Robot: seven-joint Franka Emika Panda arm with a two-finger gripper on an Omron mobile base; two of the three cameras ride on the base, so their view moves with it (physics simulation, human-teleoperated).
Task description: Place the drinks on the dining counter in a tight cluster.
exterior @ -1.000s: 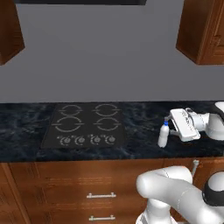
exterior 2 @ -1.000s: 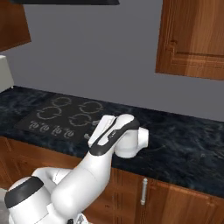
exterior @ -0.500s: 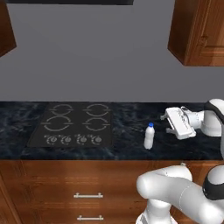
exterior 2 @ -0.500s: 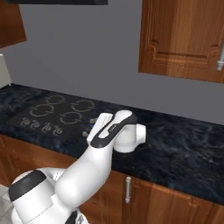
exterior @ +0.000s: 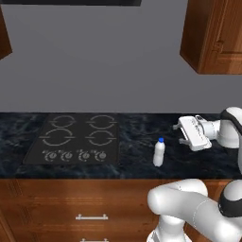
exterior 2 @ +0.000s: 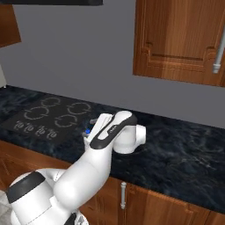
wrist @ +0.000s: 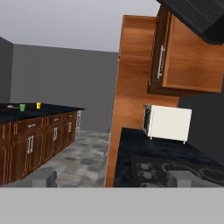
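Left base view: small white bottle (exterior: pixel 159 153) standing upright on black bench (exterior: pixel 137 163) right of cooktop (exterior: pixel 78 143); fingers (exterior: pixel 180 133) hovering nearby, spread, holding nothing. Island bench (wrist: pixel 48 108) lying well apart.

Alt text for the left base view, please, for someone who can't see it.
A small white blue-capped bottle stands upright on a narrow black counter, between the cooktop and the robot's gripper, which hangs beside it without touching. Brown drawers sit below, a wooden cabinet above.

You're in a home kitchen: cooktop (exterior: pixel 75 143) set in black counter (exterior: pixel 137 127), wooden wall cabinets (exterior 2: pixel 178 39), white microwave (wrist: pixel 167 123).
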